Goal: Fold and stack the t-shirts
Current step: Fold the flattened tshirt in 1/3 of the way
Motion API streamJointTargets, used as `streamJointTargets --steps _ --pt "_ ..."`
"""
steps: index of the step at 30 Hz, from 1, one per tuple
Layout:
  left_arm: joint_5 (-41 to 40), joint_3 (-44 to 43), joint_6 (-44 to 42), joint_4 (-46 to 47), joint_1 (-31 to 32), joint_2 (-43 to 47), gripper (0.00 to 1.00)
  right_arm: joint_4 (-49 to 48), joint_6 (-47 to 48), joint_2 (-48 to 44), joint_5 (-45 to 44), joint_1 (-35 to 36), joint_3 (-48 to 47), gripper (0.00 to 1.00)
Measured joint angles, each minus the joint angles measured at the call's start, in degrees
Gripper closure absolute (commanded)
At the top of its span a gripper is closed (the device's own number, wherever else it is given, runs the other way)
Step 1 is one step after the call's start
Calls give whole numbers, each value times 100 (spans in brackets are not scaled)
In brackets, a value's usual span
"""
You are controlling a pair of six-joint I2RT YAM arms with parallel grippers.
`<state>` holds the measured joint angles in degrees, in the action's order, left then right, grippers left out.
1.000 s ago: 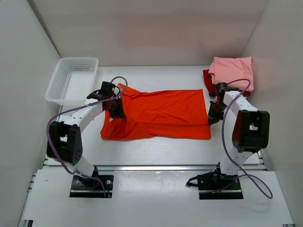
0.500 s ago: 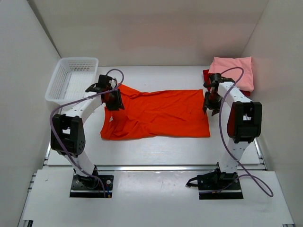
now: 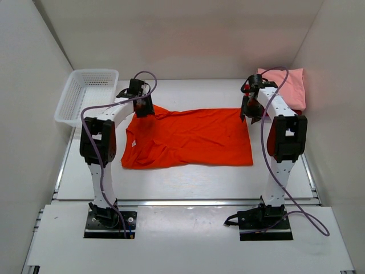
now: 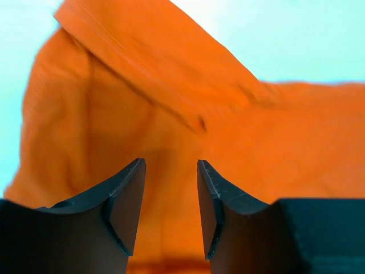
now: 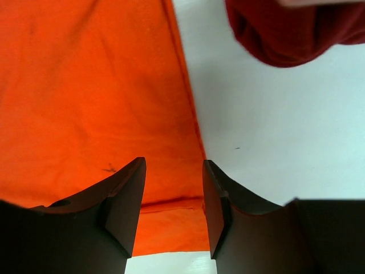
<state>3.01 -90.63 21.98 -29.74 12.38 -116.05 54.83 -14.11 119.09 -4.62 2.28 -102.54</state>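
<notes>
The orange t-shirt lies spread across the middle of the table, its collar at the left end. My left gripper hovers over the collar corner at the far left; its jaws stand open with only cloth below them. My right gripper is over the shirt's far right corner, open and holding nothing, with the shirt's right edge running under it. The pink t-shirt sits folded at the back right on the dark red one.
A white mesh basket stands at the back left, close to the left arm. White walls close in the table on three sides. Bare tabletop lies between the orange shirt and the arm bases.
Both grippers went from shut to open and let go of the orange shirt. Both arms moved away from the near side toward the shirt's far corners.
</notes>
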Motion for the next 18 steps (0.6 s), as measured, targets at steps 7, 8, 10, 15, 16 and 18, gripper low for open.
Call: streamJointTargets --steps 7,8,10,15,16,18 --pt "-446 -595 96 125 -212 -656 47 90 -7 50 105 164 -190 58" --pt "-509 -726 96 131 -238 -717 46 90 -7 90 125 175 -254 58" --pt "-599 -1005 96 138 -262 -835 46 101 -7 181 166 177 -372 58" --pt "-717 -1416 98 195 -240 -1108 47 195 -7 422 201 173 -728 58" --pt "-717 -1464 101 190 -238 -1176 47 219 -4 468 205 173 -835 58" --pt "-719 -1611 101 151 -229 -1360 47 273 -7 575 210 168 -1073 58"
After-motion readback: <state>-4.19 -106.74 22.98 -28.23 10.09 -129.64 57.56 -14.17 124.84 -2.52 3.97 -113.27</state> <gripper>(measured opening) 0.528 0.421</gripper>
